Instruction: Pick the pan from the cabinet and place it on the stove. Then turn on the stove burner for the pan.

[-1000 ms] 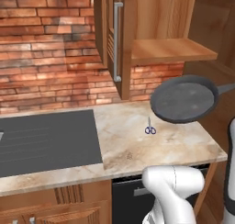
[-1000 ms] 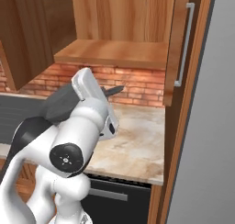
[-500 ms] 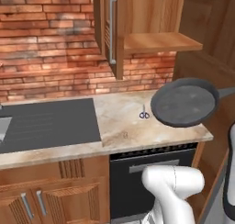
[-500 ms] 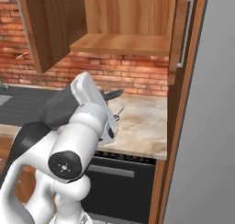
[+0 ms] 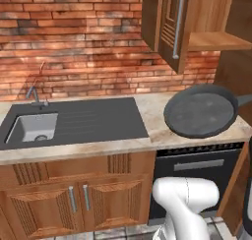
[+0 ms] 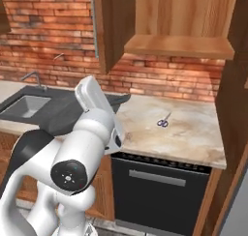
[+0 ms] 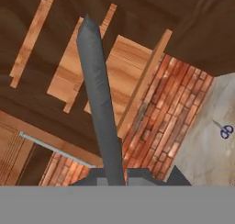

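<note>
The pan (image 5: 199, 111), round, shallow and dark grey, hangs tilted over the counter's right end, its handle (image 5: 243, 100) running off the right edge of the left base view. In the right base view the pan (image 6: 58, 116) is mostly hidden behind my white arm. In the hand view my gripper (image 7: 114, 175) is shut on the pan's long grey handle (image 7: 98, 103), which runs up from between the fingers. The cabinet (image 5: 170, 25) hangs open on the brick wall, its shelf (image 6: 179, 46) bare. The stove is out of view.
A dark sink (image 5: 32, 128) with a faucet (image 5: 33, 92) is set in the marble counter (image 5: 152, 121) at the left. Small scissors (image 6: 163, 120) lie on the counter. A black appliance front (image 5: 197, 177) sits under the counter. A tall wooden panel (image 6: 232, 133) stands at the right.
The whole picture has shifted right, so the camera has moved left along the counter and the sink has come into view. The pan stays held in the shut gripper.
</note>
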